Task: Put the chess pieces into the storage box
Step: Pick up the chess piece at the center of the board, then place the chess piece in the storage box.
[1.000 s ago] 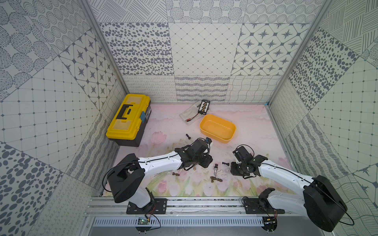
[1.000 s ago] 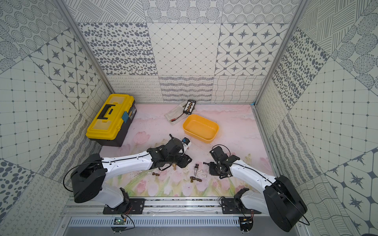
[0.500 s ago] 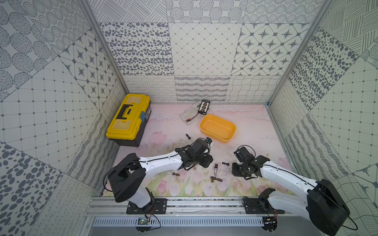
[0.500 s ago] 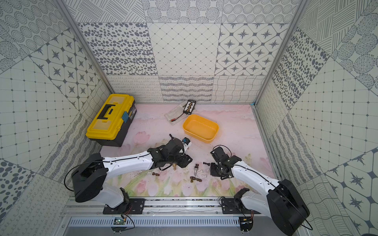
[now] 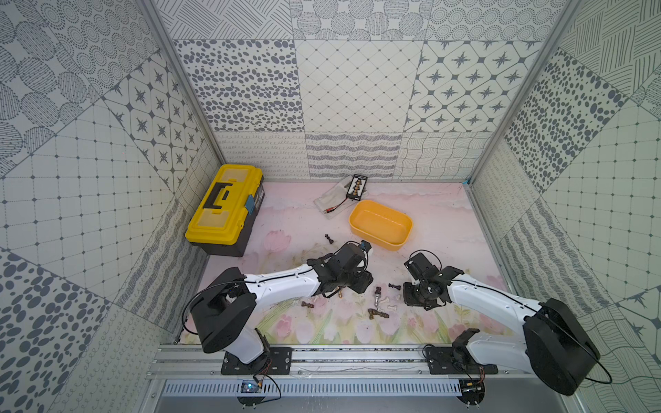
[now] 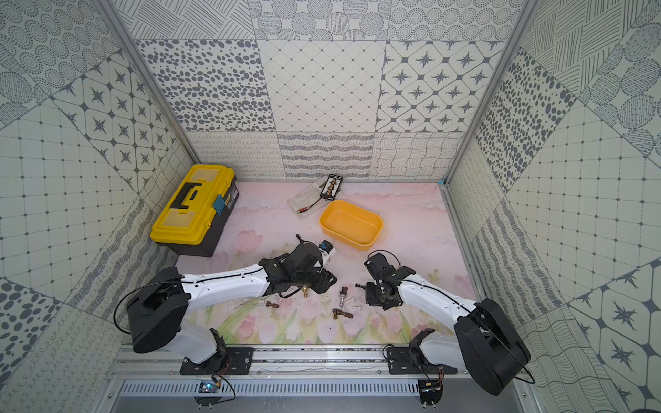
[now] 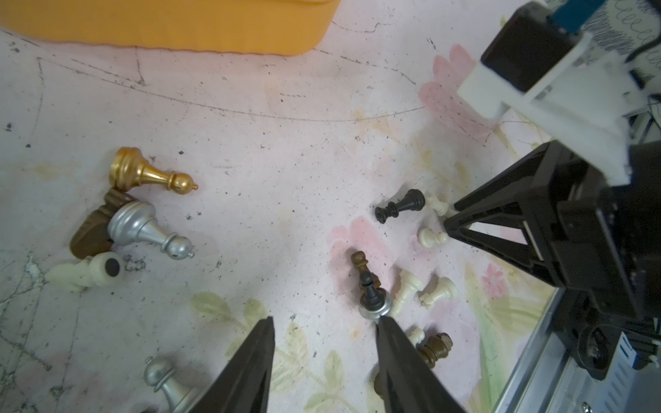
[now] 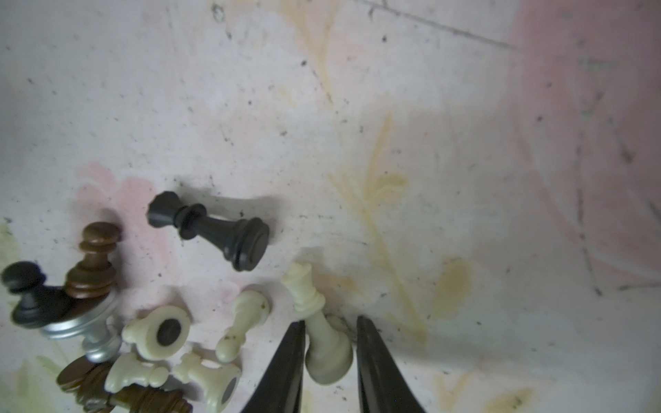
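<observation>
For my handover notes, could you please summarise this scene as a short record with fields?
Storage box: empty, no pieces inside.
Chess pieces: scattered on the mat, most lying down.
Left gripper: open, holding nothing.
Right gripper: fingers straddle a lying white piece; grip unclear.
Yellow toolbox: closed, by the side wall.

No legible text, brand or number anywhere. Blue sticker [image 5: 253,202] on the side of the yellow plastic toolbox with black handle [image 5: 229,229]: print too small to read.
</observation>
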